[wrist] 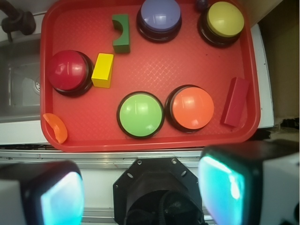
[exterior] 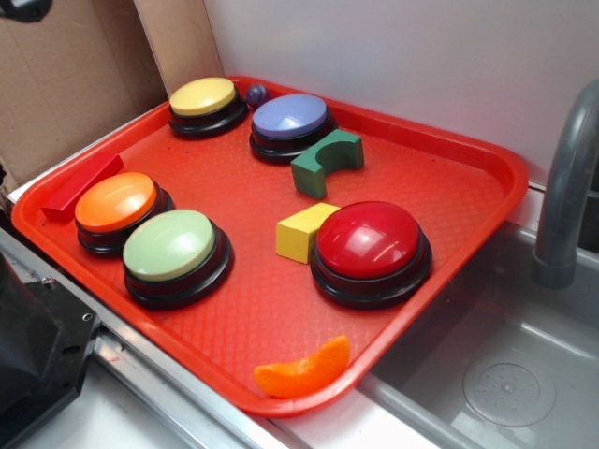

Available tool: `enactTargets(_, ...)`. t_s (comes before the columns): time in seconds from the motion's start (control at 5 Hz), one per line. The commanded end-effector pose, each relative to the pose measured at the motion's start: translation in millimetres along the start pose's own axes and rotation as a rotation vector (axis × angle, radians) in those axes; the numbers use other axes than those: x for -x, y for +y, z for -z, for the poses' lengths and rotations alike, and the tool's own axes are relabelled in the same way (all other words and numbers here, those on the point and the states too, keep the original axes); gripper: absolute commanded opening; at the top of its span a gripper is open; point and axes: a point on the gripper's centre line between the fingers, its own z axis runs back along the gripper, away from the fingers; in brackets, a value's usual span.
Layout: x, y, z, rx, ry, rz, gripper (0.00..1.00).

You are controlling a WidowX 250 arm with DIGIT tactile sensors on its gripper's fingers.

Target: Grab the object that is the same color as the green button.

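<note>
The object, a small dark green block with an arch cut-out (exterior: 327, 161) (wrist: 121, 33), lies on the red tray (exterior: 253, 327) (wrist: 150, 140) beside the purple button (exterior: 291, 123) (wrist: 160, 17). The pale green button (exterior: 174, 253) (wrist: 140, 114) stands near the tray's front edge, next to the orange button (exterior: 118, 208) (wrist: 191, 108). My gripper (wrist: 140, 192) hovers high above the robot base, off the tray's near edge. Its two pads (wrist: 222, 187) stand wide apart with nothing between them. The exterior view does not show the gripper's pads.
Also on the tray: a yellow block (exterior: 301, 231) (wrist: 103, 70) against a red button (exterior: 372, 249) (wrist: 68, 71), a yellow button (exterior: 206, 105) (wrist: 224, 21), a red bar (exterior: 82, 185) (wrist: 235, 101), an orange slice (exterior: 303, 371) (wrist: 56, 127). A sink with faucet (exterior: 566, 187) lies beside it.
</note>
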Motion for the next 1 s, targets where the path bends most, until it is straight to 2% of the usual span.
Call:
enactTargets(0.0, 0.0, 0.0, 0.0, 0.0, 0.0, 0.0, 1.0)
enactTargets(0.2, -15.6, -11.3, 12.1, 0.009, -0.06, 0.018, 1.0)
enactTargets(0.6, -52.6, -7.8, 55.6, -0.049, -0.12, -0.28, 1.0)
enactTargets(0.8, -76.8, -8.1, 86.7, -0.128, -0.191, -0.441, 1.0)
